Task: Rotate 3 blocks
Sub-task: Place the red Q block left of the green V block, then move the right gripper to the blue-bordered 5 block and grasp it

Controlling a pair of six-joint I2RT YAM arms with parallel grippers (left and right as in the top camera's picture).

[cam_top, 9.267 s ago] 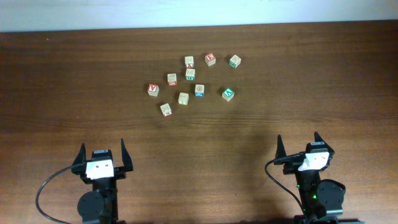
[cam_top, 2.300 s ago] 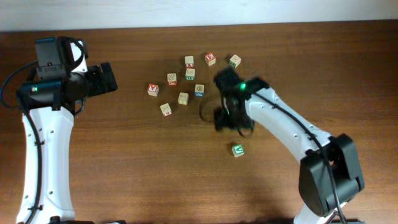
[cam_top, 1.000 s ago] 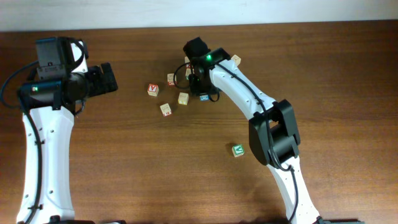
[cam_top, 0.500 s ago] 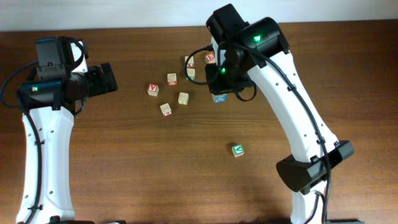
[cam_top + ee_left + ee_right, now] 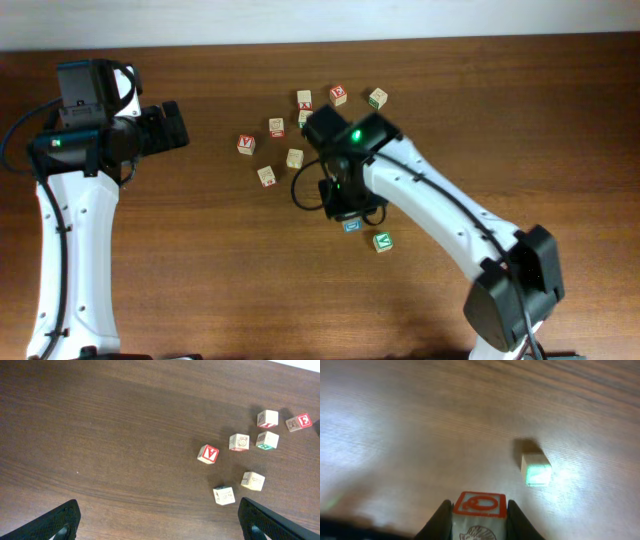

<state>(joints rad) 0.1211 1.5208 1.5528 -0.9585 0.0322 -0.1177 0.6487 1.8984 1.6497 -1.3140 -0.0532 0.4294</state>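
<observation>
My right gripper [image 5: 479, 524] is shut on a small wooden block [image 5: 479, 504]. Its top face shows a red ring in the right wrist view, and from overhead the same block [image 5: 351, 225] looks blue-marked. It hangs well above the table, left of the green block [image 5: 382, 241], which lies apart on the wood [image 5: 536, 469]. A pale block with faint yellow marks [image 5: 295, 158] sits in the cluster [image 5: 252, 480]. My left gripper [image 5: 170, 128] is open and held high at the far left, its fingers [image 5: 60, 521] wide apart over bare wood.
Several other letter cubes lie scattered at the back centre: a red-faced cube [image 5: 246, 144], another red-faced cube [image 5: 338, 94], a green-edged cube [image 5: 377, 97] and a pale cube [image 5: 266, 176]. The brown table [image 5: 520, 120] meets a white wall at the back.
My right gripper has carried the blue-marked block from the cluster at the back toward the front, still moving near the green block. The left arm has risen and moved toward the back.
</observation>
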